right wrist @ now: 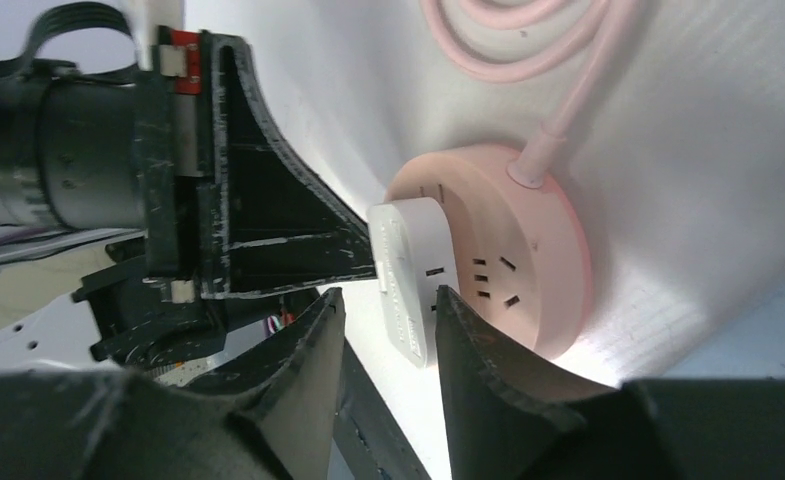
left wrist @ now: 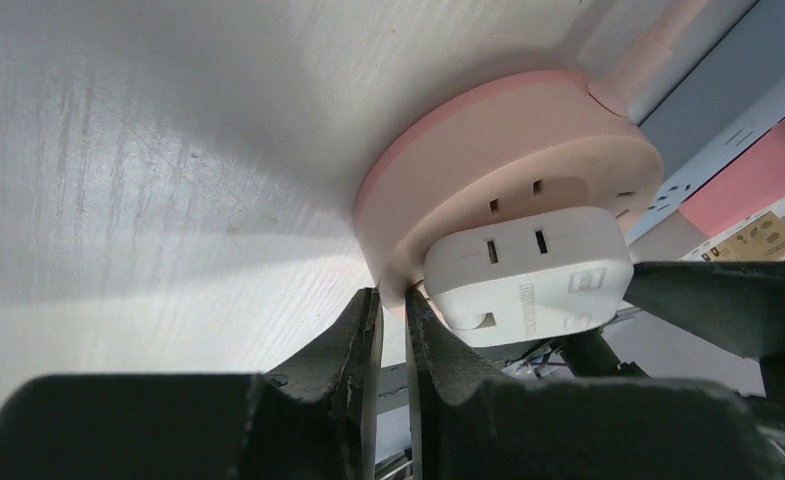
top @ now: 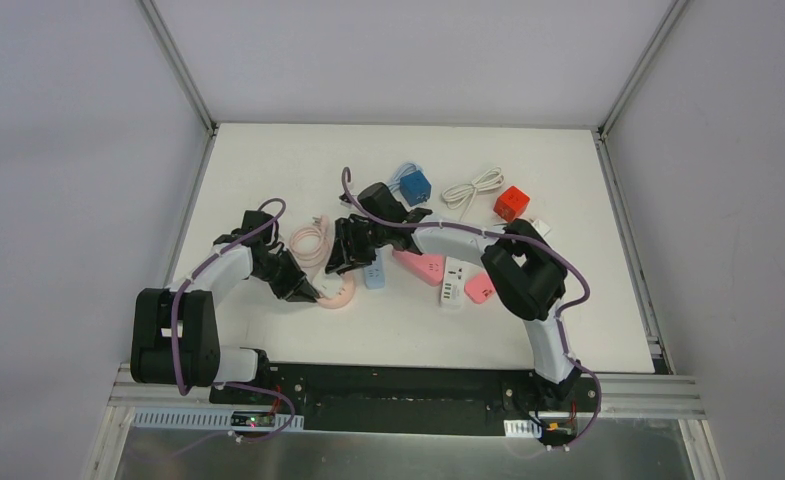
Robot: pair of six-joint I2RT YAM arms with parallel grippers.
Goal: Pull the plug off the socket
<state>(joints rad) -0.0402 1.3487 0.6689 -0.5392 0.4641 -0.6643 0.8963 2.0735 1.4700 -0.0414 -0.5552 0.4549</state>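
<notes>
A round pink socket [left wrist: 508, 150] lies on the white table with a white plug [left wrist: 528, 275] pushed into its top face. My left gripper [left wrist: 393, 300] is shut on the socket's rim, right beside the plug. My right gripper [right wrist: 388, 300] is open, with its fingers [right wrist: 313, 335] on either side of the white plug [right wrist: 408, 275] and a gap showing on the left. The socket also shows in the right wrist view [right wrist: 528, 250]. In the top view both grippers meet at the socket [top: 340, 295], the left [top: 313, 292] from the left and the right [top: 340, 262] from behind.
The socket's pink cable [top: 311, 240] is coiled behind it. To the right lie a blue strip [top: 373, 270], a pink strip [top: 420, 266] and a white strip [top: 453, 283]. A blue cube [top: 415, 186], a white cable [top: 473, 187] and a red cube [top: 512, 203] sit farther back.
</notes>
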